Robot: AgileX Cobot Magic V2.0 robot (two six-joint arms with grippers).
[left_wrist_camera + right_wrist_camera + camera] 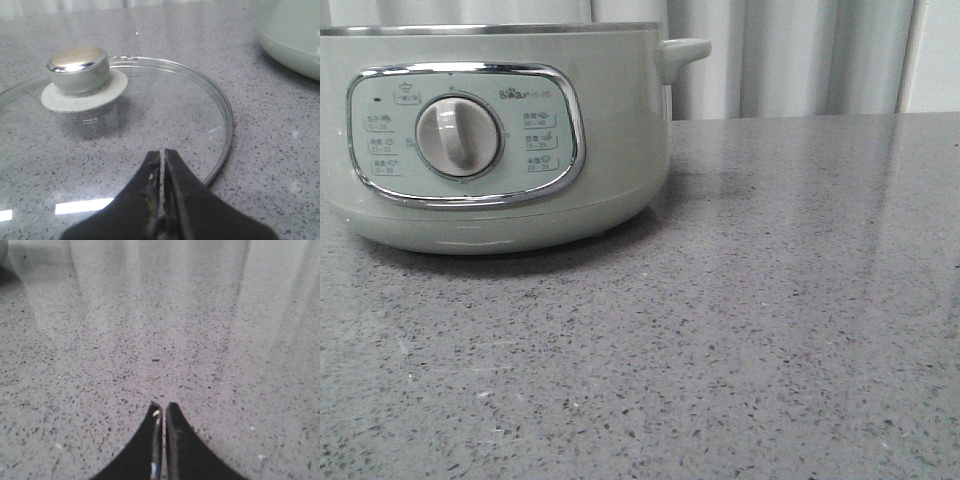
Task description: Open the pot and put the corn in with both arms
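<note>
Front view: pot [495, 140] upper left on counter [740, 330]; left gripper [162, 156] and right gripper [163, 407] both pressed together, empty.

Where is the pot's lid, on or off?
Off. The glass lid lies flat on the grey counter beside the pot, knob up, in front of the shut left gripper.
</note>
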